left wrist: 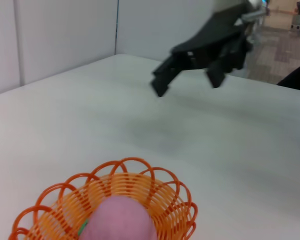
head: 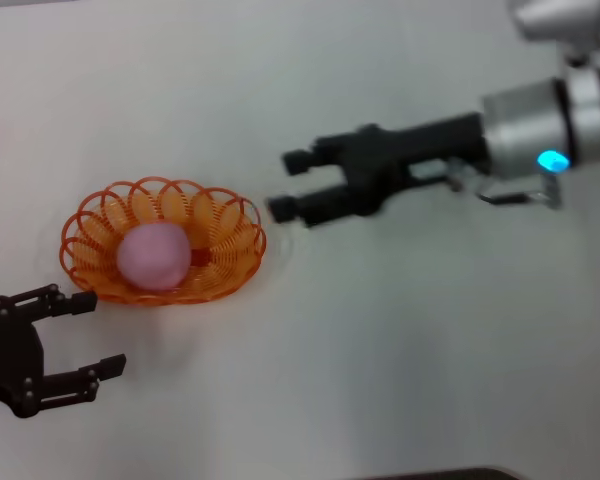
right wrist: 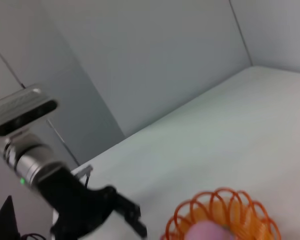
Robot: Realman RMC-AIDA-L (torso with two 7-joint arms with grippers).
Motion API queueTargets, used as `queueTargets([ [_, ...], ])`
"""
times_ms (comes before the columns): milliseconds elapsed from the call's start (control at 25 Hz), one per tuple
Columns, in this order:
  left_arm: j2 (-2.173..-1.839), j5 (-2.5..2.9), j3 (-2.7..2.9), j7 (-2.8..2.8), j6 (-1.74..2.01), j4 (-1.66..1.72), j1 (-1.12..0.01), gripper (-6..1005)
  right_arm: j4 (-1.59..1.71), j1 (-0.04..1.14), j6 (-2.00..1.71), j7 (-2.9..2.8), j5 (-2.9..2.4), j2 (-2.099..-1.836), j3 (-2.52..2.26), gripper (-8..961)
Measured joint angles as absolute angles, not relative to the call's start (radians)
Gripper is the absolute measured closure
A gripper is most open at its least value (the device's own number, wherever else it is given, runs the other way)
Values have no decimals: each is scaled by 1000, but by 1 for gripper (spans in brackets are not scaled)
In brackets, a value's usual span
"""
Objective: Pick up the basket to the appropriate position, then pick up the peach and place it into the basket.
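Note:
The orange wire basket (head: 230, 262) stands on the white table at the left, and the pink peach (head: 153, 256) lies inside it. My left gripper (head: 92, 334) is open and empty, just in front of the basket's near left rim. My right gripper (head: 283, 184) is open and empty, raised a little to the right of the basket. The left wrist view shows the basket (left wrist: 167, 195) with the peach (left wrist: 119, 220) in it and the right gripper (left wrist: 187, 82) beyond. The right wrist view shows the basket (right wrist: 230, 205), the peach (right wrist: 210, 232) and the left gripper (right wrist: 136, 220).
The white table (head: 400, 360) spreads around the basket. Grey partition walls (left wrist: 65, 35) stand along the table's far edges. The right arm's silver wrist (head: 550, 125) reaches in from the upper right.

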State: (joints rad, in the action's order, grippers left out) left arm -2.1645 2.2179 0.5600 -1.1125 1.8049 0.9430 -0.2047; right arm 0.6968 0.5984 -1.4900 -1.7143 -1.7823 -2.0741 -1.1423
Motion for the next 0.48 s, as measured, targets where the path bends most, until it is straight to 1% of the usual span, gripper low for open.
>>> queueTargets([
  [80, -2164, 2218, 554, -1112, 1803, 943, -203, 215, 698, 544, -1525, -1649, -1784, -2065, -1118, 93],
  [320, -2164, 2218, 553, -1112, 1802, 942, -201, 215, 694, 407, -1599, -1473, -1790, -2049, -1040, 93],
  [480, -2164, 2218, 553, -1114, 1805, 942, -203, 214, 688, 330, -1620, -1342, -1791, -2047, -991, 93],
])
